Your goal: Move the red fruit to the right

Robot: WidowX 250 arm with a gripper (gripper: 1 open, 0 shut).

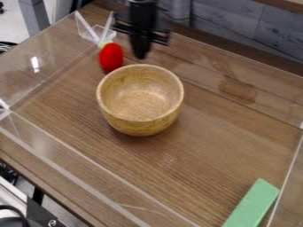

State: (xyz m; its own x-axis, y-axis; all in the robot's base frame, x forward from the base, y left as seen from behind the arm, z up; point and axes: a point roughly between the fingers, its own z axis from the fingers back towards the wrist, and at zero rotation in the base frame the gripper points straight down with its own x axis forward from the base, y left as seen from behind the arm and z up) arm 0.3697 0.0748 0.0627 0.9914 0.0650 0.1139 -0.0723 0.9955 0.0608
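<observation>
The red fruit (110, 58), a small strawberry shape with a pale green top, stands on the wooden table at the back left, just behind the wooden bowl. My gripper (143, 53) points straight down to the right of the fruit, above the bowl's far rim. Its dark fingers are together and shut. The fruit is not between them; it sits apart, to their left.
A round wooden bowl (104, 91) stands in the middle of the table. A flat green block (252, 206) lies at the front right corner. Clear plastic walls (35, 66) border the table on the left and front.
</observation>
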